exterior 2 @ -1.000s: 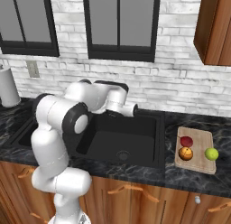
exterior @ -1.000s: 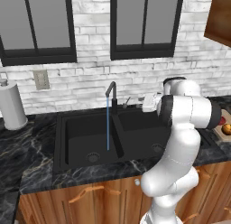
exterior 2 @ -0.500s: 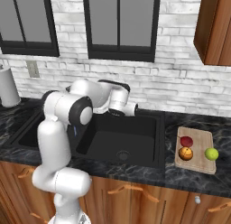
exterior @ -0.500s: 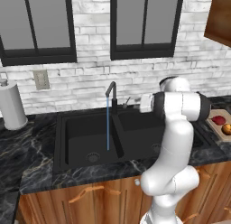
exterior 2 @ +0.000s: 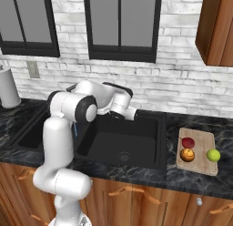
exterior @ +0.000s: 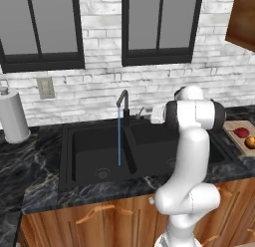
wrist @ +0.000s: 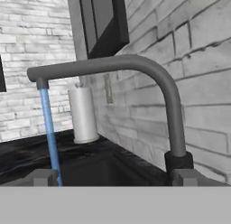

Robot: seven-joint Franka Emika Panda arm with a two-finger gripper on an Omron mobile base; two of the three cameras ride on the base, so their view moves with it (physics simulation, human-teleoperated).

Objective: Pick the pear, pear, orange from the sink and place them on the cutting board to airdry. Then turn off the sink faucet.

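- All three fruits are seen on the cutting board (exterior 2: 196,151): the dark red pear (exterior 2: 188,142), the orange (exterior 2: 187,154) and the yellow-green pear (exterior 2: 213,155), so only the sink faucet (exterior: 122,104) is judged to be left.
- Water (exterior: 119,136) is seen falling from the spout into the left basin of the sink (exterior: 94,154).
- The pincer (wrist: 113,178) is held wide open and empty, close to the faucet's base.
- The thin lever (exterior: 140,112) could be missed or pushed the wrong way, since it is small and sits by the neck.
- The neck could be struck and swung if the approach is made too far sideways.
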